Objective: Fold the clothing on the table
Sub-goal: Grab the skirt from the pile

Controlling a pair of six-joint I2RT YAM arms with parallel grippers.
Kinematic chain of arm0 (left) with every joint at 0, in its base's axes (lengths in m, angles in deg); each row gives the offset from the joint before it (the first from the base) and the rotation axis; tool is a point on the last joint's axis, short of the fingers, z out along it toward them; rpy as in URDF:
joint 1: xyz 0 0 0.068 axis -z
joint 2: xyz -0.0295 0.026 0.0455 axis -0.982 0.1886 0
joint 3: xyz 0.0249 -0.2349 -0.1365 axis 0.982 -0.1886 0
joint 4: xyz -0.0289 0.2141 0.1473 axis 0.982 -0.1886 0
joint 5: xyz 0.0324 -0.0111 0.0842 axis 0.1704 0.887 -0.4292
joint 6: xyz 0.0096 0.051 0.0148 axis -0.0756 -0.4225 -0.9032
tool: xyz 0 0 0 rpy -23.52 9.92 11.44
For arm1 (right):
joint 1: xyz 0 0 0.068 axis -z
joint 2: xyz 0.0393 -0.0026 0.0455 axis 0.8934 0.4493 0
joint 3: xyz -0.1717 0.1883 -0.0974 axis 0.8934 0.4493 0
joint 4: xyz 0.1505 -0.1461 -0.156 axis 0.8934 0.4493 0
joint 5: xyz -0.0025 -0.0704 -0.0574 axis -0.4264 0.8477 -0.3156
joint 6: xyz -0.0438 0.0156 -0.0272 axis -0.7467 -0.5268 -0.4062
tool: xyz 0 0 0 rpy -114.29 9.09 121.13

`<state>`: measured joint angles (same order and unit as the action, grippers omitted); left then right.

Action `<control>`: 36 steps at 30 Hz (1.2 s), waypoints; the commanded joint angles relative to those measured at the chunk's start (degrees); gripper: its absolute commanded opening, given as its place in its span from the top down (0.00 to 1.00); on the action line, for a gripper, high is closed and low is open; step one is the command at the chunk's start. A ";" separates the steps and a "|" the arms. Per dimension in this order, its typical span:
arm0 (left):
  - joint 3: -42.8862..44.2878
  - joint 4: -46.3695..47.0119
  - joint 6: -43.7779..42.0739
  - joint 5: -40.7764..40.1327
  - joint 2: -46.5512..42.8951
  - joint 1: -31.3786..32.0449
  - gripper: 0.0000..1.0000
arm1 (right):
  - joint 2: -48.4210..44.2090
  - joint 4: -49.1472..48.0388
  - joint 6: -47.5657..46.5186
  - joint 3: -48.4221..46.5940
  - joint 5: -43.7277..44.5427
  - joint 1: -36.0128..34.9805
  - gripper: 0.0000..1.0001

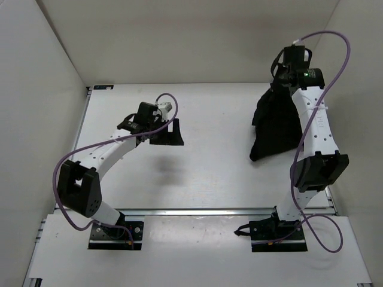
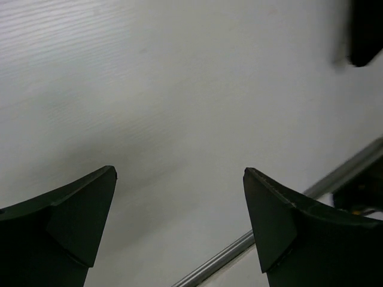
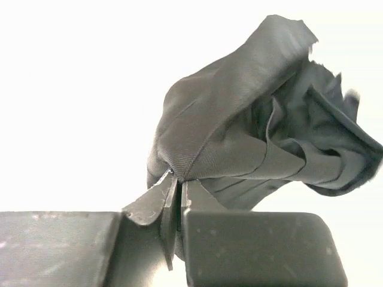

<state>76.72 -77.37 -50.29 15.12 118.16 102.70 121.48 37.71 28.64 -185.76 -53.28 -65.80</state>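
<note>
The right gripper (image 3: 177, 182) is clamped hard, jaws pressed together on a bunched fold of the clothing (image 3: 239, 137). The black fabric billows out from its fingertips (image 3: 152, 206) in loose, crumpled folds, rising above the pinch and spilling off to its right. From above, the right gripper (image 1: 280, 84) sits far out at the end of its arm. The clothing (image 1: 275, 128) hangs from it as a dark cone, narrow at the grip and widening back toward the arm's base. Whether its lower edge touches the table (image 1: 209, 173) cannot be told from this angle. Over on the other side, the left gripper (image 1: 166, 136) is spread wide with nothing in it, and the clothing is well apart from it, off to its right. It hovers above the white surface, with a soft shadow (image 1: 169, 164) just nearer the base than its jaws. Its own camera shows the left gripper (image 2: 179, 173) with both dark fingers (image 2: 72, 221) splayed, and bare table (image 2: 179, 89) between and beyond them. The metal rail (image 2: 239, 243) cuts diagonally beneath the fingertips. A dark shape (image 2: 365, 30) sits far ahead and to the right of the jaws, too blurred to name.
</note>
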 commanded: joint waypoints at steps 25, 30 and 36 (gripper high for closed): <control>-30.72 95.84 88.12 4.62 11.93 12.02 0.01 | -15.98 -2.49 -2.30 -8.28 -5.31 -10.85 1.00; -31.16 100.41 97.71 2.95 14.66 16.14 0.01 | -15.64 -3.11 -2.04 -8.62 -5.31 -12.26 0.99; -35.20 109.20 111.68 0.84 16.77 18.87 0.01 | -16.95 -4.34 -2.92 -5.91 -5.14 -12.61 1.00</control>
<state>42.79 24.63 46.14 18.57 134.99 120.71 106.29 38.98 26.54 -192.73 -58.48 -77.69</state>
